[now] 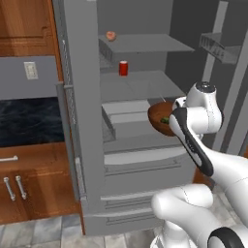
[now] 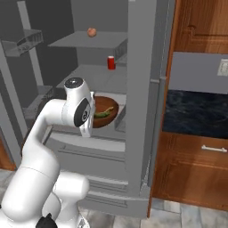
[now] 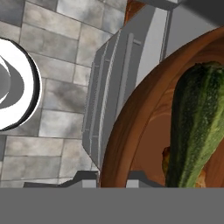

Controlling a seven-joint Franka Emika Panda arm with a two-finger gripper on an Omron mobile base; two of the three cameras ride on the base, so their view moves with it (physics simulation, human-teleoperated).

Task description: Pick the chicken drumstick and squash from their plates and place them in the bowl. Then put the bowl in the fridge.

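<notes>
Step in hand: setting the round reddish-brown wooden bowl (image 2: 106, 111) into the tall grey metallic fridge (image 1: 82, 126), whose doors stand open.

Bowl held at mid height in front of the open compartment, just above the wide grey drawers (image 1: 145, 157) and below the shelf carrying a small red can (image 1: 123, 68). Inside the bowl: the dark green elongated squash (image 3: 197, 127), lying along the bowl's length, with a sliver of the brown-orange chicken drumstick (image 3: 166, 158) visible beside and beneath it. Gripper (image 3: 113, 180) clenched on the near rim of the bowl, one fingertip outside the wall and one inside.

For a clean placement:
- Keep the bowl level throughout; a one-sided rim grasp invites tilt and loss of the contents.
- Advance straight towards the far wall, clear of the grey door post on the left and of the shelf edge above.
- Lower until the base rests flat on a grey surface before releasing.
- Withdraw upward and back, avoiding any drag on the rim.

A small reddish round fruit (image 1: 111, 35) sits on the top shelf, well apart from the path.
</notes>
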